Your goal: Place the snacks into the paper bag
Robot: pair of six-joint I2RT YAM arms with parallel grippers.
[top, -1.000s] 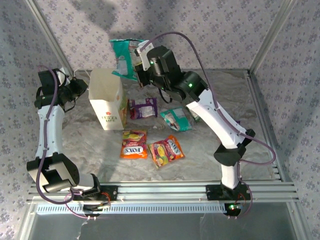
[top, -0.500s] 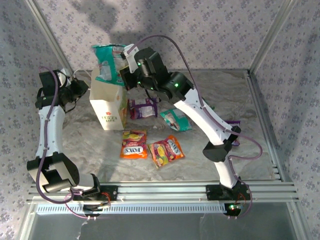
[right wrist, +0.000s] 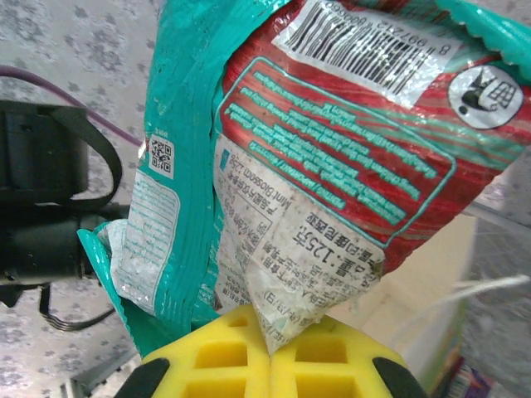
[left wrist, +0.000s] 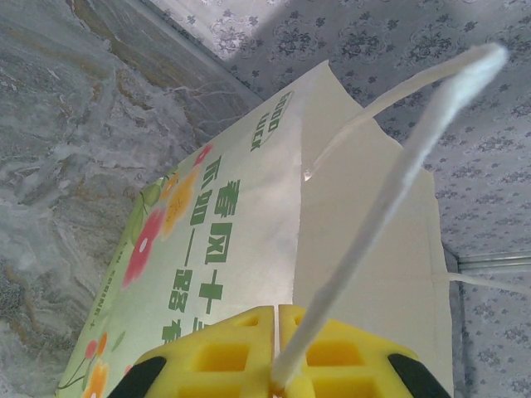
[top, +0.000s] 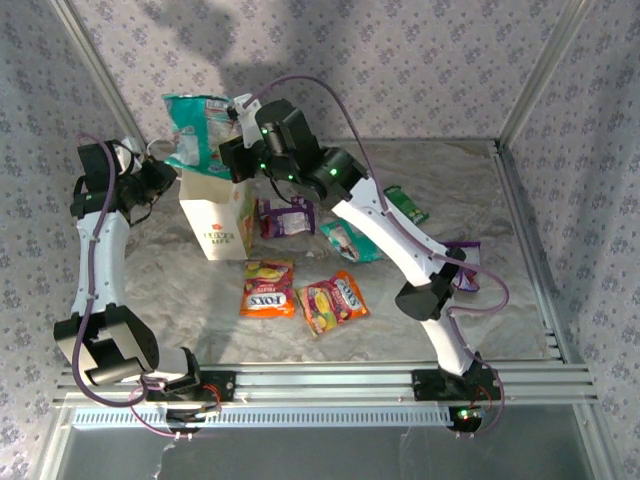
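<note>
Leftward goes the right gripper (right wrist: 270,344), which has carried its crinkly teal foil snack packet (top: 192,128) to hang just above the small white flower-printed paper bag (top: 212,215). Its jaws pinch 1 edge of the packet. The left gripper (left wrist: 276,332) is clamped on the bag's white cord handle (left wrist: 398,178). The packet looks light, limp and slippery, so a crimped seam is probably the surest hold.

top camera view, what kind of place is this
Likely a robot test booth, not a home: patterned cloth walls on an aluminium frame, two arms bolted to a slotted rail.
</note>
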